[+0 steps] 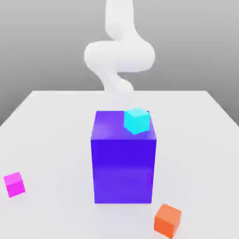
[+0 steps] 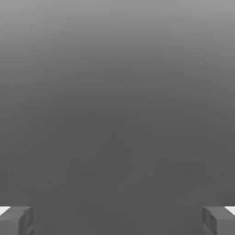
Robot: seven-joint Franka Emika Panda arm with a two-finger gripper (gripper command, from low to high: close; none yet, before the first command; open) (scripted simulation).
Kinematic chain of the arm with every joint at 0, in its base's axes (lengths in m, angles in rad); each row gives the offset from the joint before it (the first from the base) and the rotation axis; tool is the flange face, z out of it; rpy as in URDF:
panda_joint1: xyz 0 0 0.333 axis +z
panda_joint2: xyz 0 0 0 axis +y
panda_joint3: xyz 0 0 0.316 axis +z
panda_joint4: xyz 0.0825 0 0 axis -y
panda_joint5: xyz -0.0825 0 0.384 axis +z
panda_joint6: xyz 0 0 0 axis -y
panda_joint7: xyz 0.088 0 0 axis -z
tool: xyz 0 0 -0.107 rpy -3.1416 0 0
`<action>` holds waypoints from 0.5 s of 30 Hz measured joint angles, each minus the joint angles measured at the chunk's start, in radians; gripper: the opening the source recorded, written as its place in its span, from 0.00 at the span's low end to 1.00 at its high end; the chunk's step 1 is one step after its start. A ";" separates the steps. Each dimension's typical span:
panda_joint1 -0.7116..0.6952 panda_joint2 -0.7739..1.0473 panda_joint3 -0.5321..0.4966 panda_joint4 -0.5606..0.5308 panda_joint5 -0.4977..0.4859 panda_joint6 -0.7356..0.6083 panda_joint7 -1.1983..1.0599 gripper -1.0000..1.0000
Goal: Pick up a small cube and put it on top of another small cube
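Hand view: gripper is opened wide, fingers spread well apart, nothing gripped. Only plain grey shading is seen between and beyond them; what surface that is can't be told.

Exterior view: arm is seen coming down on the far side of the block. Pink cube is placed on the table, well apart from the arm, off to the exterior view's left and nearer the camera; it is not held. Cyan cube is seated on top of the block, toward its right edge in the exterior view, slightly right of the arm's lower part. Orange cube is set on the table, off to the exterior view's right of the arm and nearer the camera than the block. Cyan and orange cubes are not gripped either.
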 joint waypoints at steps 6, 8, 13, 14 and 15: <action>-0.126 0.223 -0.044 -0.052 -0.059 0.098 0.090 0.50; -0.163 0.296 -0.065 -0.070 -0.073 0.130 0.116 0.50; -0.244 0.476 -0.133 -0.112 -0.085 0.211 0.163 0.50; -0.258 0.512 -0.148 -0.121 -0.082 0.228 0.169 0.50; -0.272 0.548 -0.163 -0.130 -0.077 0.245 0.173 0.50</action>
